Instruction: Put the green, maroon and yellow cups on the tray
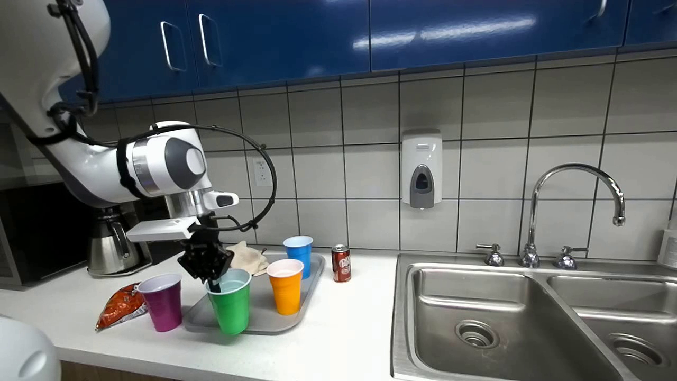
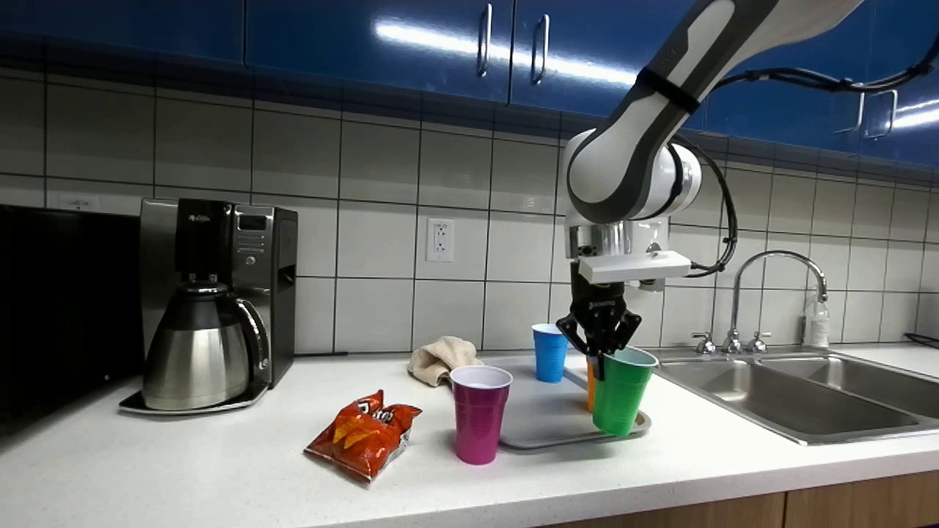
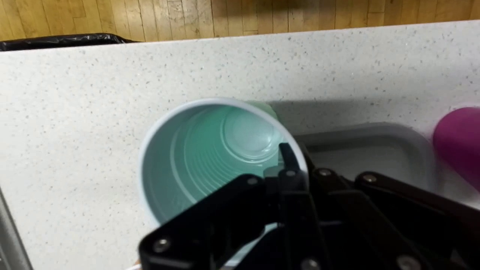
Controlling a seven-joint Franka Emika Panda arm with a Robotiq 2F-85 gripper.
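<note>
While my end effector (image 3: 297, 155) pinches its rim, one finger inside and one outside, jaws close together on the thin wall, the green plastic cup (image 1: 232, 309) is tilted at the front edge of the grey tray (image 2: 535, 411); from here I cannot tell whether its base touches anything. Other items, by place from the tray, left and right as in both exterior views:

- Orange-yellow cup (image 1: 286, 291), one: upright on the tray, in its right part.
- Blue cup (image 1: 300, 259), one: upright on the tray, toward its rear.
- Maroon cup (image 2: 479, 422), one: upright on the worktop (image 2: 220, 469), just left of the tray.
- Red chip bag (image 2: 363, 436), one: lying left of the tray, farther off.
- Beige cloth (image 2: 442, 359), one: crumpled at the tray's left rear corner.
- Red soda can (image 1: 341, 264), one: upright, just right of the tray.
- Coffee maker (image 2: 253, 275) with steel carafe (image 2: 198, 359), one: well apart, left of the tray.
- Double-basin steel sink (image 1: 404, 317), one: right of the tray.
</note>
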